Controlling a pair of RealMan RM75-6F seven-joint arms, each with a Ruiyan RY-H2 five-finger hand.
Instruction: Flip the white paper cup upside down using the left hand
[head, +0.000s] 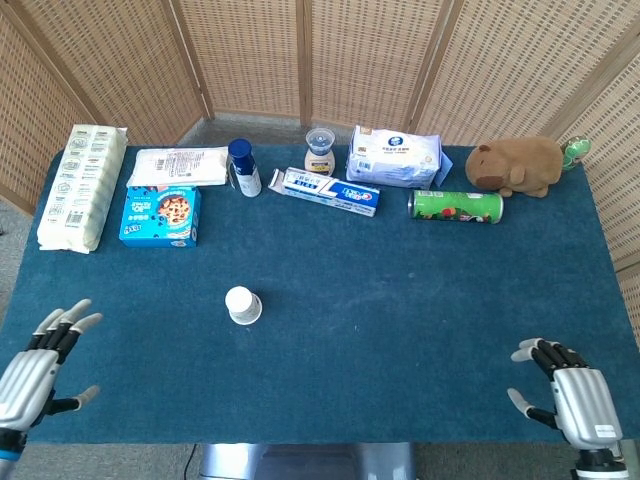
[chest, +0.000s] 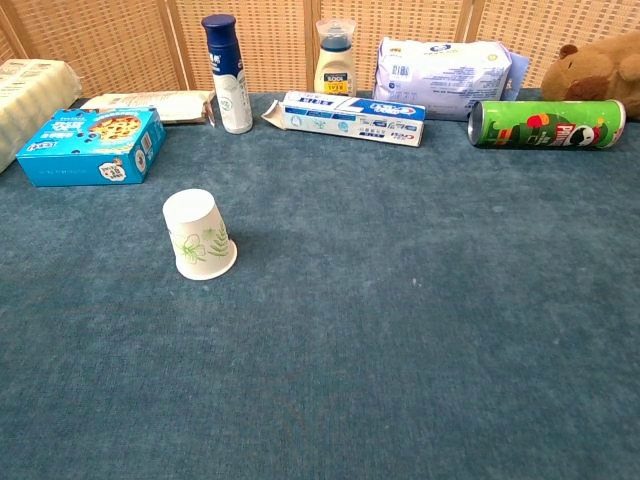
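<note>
The white paper cup (head: 241, 304) (chest: 199, 235), printed with green leaves, stands mouth down on the blue table cloth (head: 400, 320), its closed base facing up. My left hand (head: 38, 365) hovers at the table's near left corner, far left of the cup, fingers spread and holding nothing. My right hand (head: 572, 398) is at the near right corner, fingers apart and empty. Neither hand shows in the chest view.
Along the back stand a blue cookie box (head: 161, 216), a long white pack (head: 82, 186), a blue-capped bottle (head: 242, 167), a toothpaste box (head: 330, 190), a small jar (head: 320, 151), a wipes pack (head: 395, 156), a green can (head: 456, 206) and a brown plush (head: 518, 165).
</note>
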